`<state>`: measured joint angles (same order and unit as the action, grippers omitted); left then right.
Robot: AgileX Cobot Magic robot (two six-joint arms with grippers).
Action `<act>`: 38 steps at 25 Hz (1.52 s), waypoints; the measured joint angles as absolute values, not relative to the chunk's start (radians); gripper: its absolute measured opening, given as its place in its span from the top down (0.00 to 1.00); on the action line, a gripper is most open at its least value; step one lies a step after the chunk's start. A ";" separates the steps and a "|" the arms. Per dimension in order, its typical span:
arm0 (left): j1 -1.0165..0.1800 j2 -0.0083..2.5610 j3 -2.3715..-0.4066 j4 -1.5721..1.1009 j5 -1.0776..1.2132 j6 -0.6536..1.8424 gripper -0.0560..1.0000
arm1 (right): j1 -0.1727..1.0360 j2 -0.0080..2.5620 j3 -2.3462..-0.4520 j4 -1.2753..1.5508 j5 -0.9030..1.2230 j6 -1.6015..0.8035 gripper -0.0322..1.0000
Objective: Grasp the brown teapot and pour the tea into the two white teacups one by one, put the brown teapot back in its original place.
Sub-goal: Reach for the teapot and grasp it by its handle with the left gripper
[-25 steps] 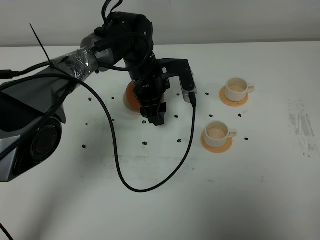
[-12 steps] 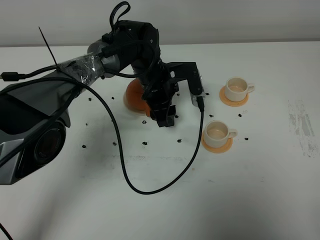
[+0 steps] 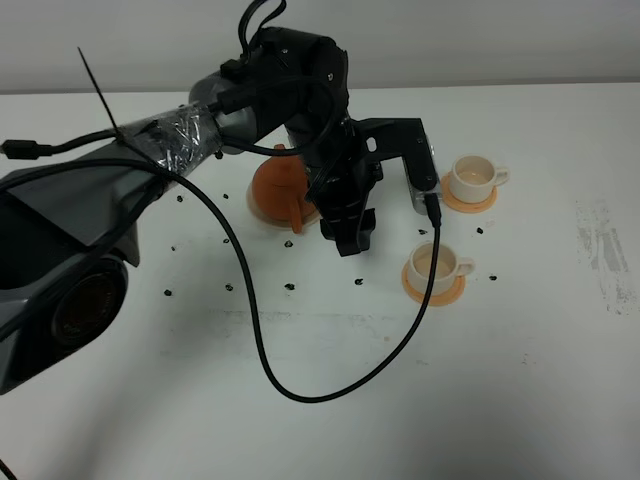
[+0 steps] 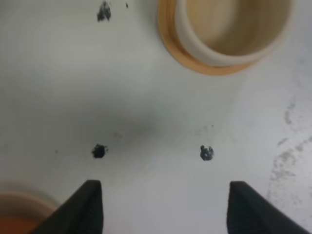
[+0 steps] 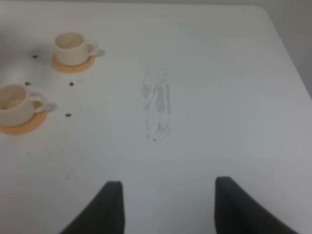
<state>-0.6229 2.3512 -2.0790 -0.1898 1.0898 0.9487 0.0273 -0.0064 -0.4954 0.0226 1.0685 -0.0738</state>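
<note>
The brown teapot (image 3: 278,185) stands on its cream saucer, the original place (image 3: 256,208), left of centre. My left gripper (image 3: 349,243) hangs just right of it, over bare table, open with nothing between its fingers (image 4: 90,204). In the left wrist view a corner of the teapot (image 4: 12,226) shows beside one finger and the near white teacup (image 4: 234,29) lies ahead. The two white teacups (image 3: 437,263) (image 3: 473,177) sit on orange coasters at the right. Their insides look pale tan; I cannot make out the tea. My right gripper (image 5: 168,183) is open over bare table, both cups (image 5: 73,48) (image 5: 12,109) far off.
A black cable (image 3: 300,395) loops from the left arm across the table's front middle. Small black marks (image 3: 290,286) dot the table around the teapot and cups. A grey scuff (image 3: 605,250) marks the right side.
The left arm has swung right, away from the teapot and toward the near cup, uncovering the teapot, which stays on its saucer. The right gripper has not visibly moved.
</note>
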 joint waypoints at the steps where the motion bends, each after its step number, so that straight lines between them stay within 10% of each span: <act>1: -0.630 2.323 -2.051 -0.186 1.075 0.946 0.43 | 0.027 -0.006 -0.495 0.023 1.068 -0.074 0.54; 19: -0.685 1.848 -1.196 -0.036 0.269 0.251 0.50 | 0.027 -0.006 -0.495 0.023 1.068 -0.074 0.54; 38: -0.645 2.058 -1.206 -0.035 0.018 0.083 0.50 | 0.027 -0.006 -0.495 0.023 1.068 -0.074 0.54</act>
<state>-0.6447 2.0581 -1.2064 -0.0349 0.0181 0.0831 0.0273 -0.0064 -0.4954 0.0226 1.0685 -0.0738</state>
